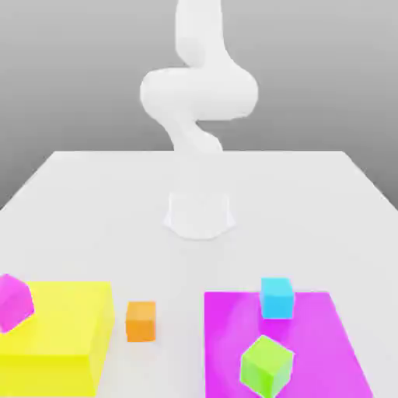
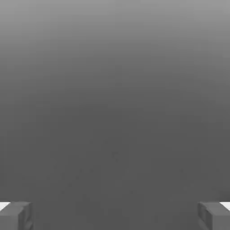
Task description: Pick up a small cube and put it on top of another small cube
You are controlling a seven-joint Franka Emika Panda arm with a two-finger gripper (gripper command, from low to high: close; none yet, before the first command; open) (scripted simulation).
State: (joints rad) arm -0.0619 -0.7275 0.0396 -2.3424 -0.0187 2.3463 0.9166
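exterior view: the arm [image 1: 198, 89] stands folded at the far side of the white table [image 1: 93, 202]. the small orange cube [image 1: 141, 321] sits on bare table between the yellow block [image 1: 58, 334] and the magenta mat [image 1: 311, 342], nothing touching it. the cyan cube [image 1: 277, 297] rests at the mat's far edge with nothing on top; a larger green cube [image 1: 266, 367] lies nearer the camera. judgement: stacking not begun; approach, grasp, lift and placement all remain.

hand view: the gripper [image 2: 115, 215] is released, fingertips [image 2: 15, 214] spread wide apart, nothing between them.
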